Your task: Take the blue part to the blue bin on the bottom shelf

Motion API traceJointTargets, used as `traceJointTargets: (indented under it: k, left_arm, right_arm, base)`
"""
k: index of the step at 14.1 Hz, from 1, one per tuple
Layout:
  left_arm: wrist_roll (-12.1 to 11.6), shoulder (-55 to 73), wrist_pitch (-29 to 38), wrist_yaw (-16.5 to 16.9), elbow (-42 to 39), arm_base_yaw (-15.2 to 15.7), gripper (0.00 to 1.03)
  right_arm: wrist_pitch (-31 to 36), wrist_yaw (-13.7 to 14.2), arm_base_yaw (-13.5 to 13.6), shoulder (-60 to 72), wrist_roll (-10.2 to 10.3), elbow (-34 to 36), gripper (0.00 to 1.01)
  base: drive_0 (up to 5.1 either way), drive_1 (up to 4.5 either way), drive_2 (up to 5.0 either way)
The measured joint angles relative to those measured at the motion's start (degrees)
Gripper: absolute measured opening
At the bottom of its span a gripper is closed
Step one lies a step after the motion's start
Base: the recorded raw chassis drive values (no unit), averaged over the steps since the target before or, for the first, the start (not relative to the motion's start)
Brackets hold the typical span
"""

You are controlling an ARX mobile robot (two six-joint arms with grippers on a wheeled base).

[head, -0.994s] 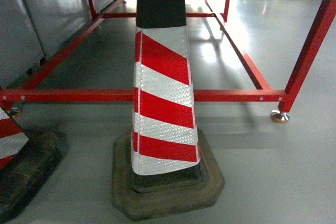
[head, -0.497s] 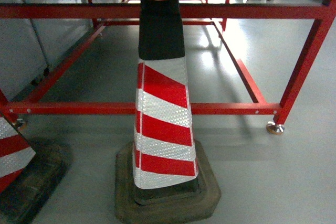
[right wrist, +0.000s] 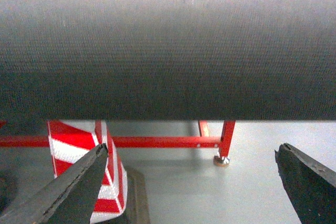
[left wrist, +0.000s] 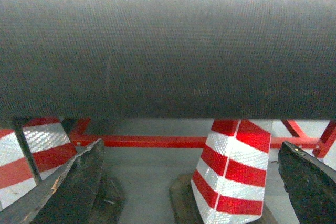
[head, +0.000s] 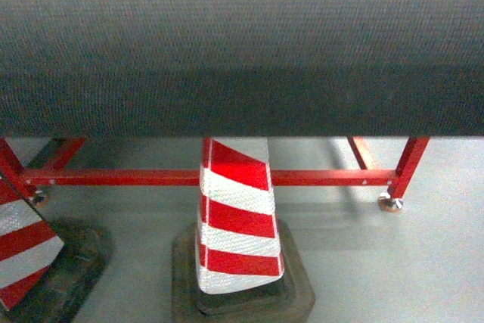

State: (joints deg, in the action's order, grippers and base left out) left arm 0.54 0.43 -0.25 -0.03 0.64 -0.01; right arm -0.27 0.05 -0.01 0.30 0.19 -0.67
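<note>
Holding both my grippers, left (left wrist: 191,182) and right (right wrist: 191,182), wide open with nothing inside, I might bump the dark tabletop edge (head: 242,51) at twelve o'clock.

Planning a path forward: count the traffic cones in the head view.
2: one cone at centre, one cone cut off at the left edge. The dark surface may hide others.

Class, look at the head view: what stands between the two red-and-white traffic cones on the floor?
Only bare grey floor separates the left cone from the middle cone; the head view shows it.
</note>
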Motion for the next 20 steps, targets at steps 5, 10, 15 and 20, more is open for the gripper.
traceJointTargets:
  k: [5, 10, 15, 20]
  left_arm:
    - [0.02, 0.0, -0.02, 0.02, 0.0, 0.0, 0.98]
    - [0.02, 0.0, 0.0, -0.07, 0.0, 0.0, 0.98]
    - [0.04, 0.0, 0.11, -0.02, 0.02, 0.0, 0.98]
    - [0.02, 0.0, 0.02, 0.02, 0.02, 0.0, 0.98]
  right_arm:
    - [0.0, -0.04, 0.0, 0.0, 0.0, 0.0, 0.98]
    - [-0.04, -0.15, 0.0, 0.0, -0.13, 0.0, 0.98]
    - [0.11, -0.04, 0.0, 0.0, -0.02, 0.0, 0.98]
    - [0.0, -0.07, 0.0, 0.0, -0.02, 0.0, 0.98]
  base:
    - [0.0, 0.0, 0.0]
    - [0.0, 0.0, 0.0]
    - [0.0, 0.0, 0.0]
    - [0.0, 0.0, 0.0]
